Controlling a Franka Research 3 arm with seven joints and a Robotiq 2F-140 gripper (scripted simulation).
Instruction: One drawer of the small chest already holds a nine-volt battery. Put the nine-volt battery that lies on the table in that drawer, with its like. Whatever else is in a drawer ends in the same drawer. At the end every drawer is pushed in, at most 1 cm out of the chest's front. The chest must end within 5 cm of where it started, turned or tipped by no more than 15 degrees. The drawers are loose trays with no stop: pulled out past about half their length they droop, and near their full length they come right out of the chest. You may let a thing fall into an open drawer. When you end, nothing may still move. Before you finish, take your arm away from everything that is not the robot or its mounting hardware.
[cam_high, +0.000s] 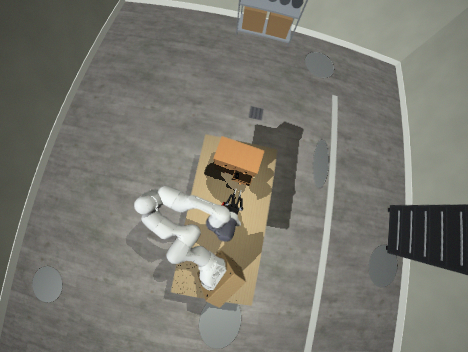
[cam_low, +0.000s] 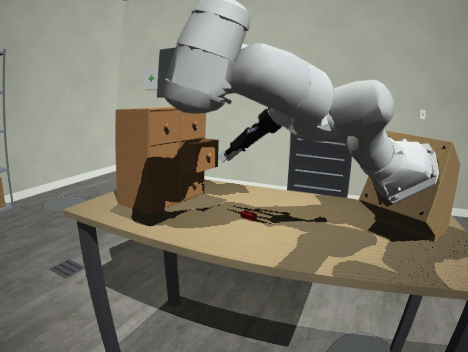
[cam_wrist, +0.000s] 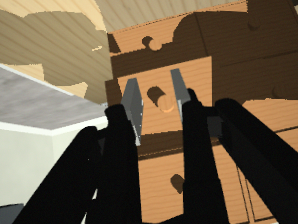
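Chest at one end of the table, arm at the other.
From over here, the chest (cam_high: 239, 154) (cam_low: 133, 155) stands on the table (cam_high: 250, 270) (cam_low: 210, 250), one drawer (cam_high: 242, 178) (cam_low: 207, 156) (cam_wrist: 195, 77) jutting from its front. The battery (cam_low: 248, 215) lies on the tabletop between chest and arm base (cam_high: 225, 292) (cam_low: 447, 200). The gripper (cam_high: 238, 192) (cam_low: 223, 158) (cam_wrist: 156, 87) hangs just before that drawer's knob (cam_low: 209, 158) (cam_wrist: 165, 103).

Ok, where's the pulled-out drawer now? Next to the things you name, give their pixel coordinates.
Exterior view: the open drawer (cam_low: 201, 165) (cam_wrist: 197, 80) juts from the chest (cam_low: 132, 155) front, middle row, right side, just left of the hand (cam_low: 223, 158) (cam_wrist: 156, 87).
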